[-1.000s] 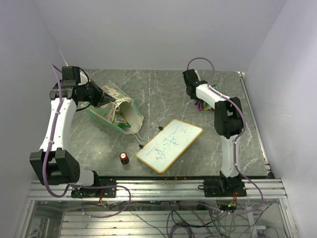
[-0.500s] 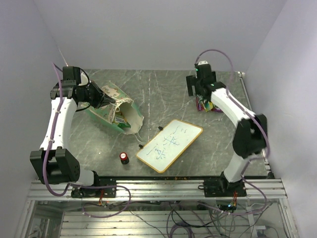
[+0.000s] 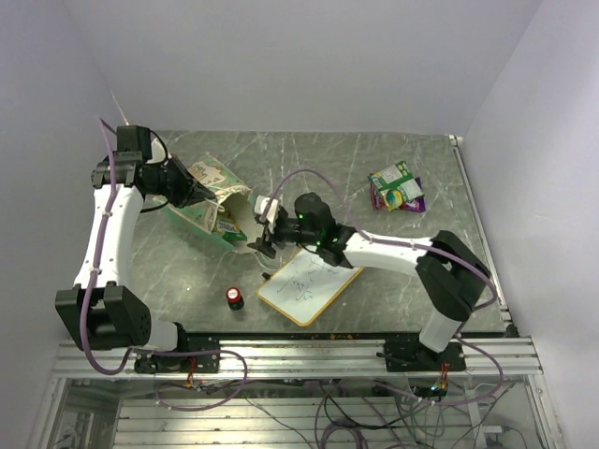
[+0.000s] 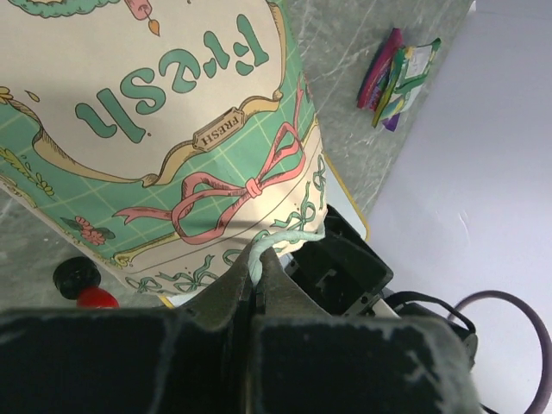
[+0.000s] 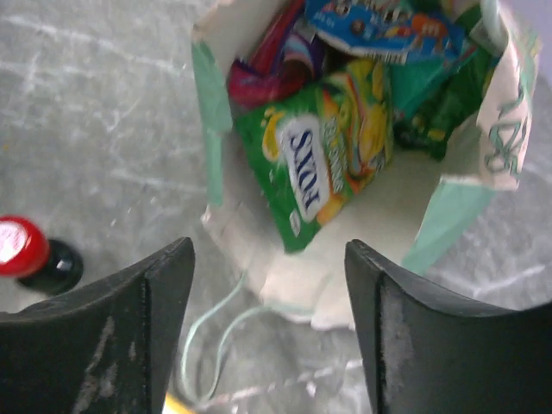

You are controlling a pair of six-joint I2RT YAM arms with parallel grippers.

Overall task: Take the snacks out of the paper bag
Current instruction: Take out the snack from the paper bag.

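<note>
- Table (image 3: 328,150): smooth grey marbled surface with a low sheen.
- Paper bag (image 3: 213,198): matt printed paper outside and plain cream paper inside, creased and crumpled at the mouth. Its handle string (image 4: 289,237) is thin twisted cord.
- Snacks (image 5: 332,159): glossy, crinkled plastic-film packets catching highlights. The loose packets (image 3: 397,187) show the same shine.
- Whiteboard (image 3: 304,290): glossy white face in a light wooden frame.
- Cylinder (image 5: 19,246): shiny red cap on a black body.
- Right gripper (image 5: 267,259): fingers (image 5: 129,336) of matt black plastic, scuffed pale grey.
- Base rails (image 3: 299,360): bare ribbed metal.
</note>
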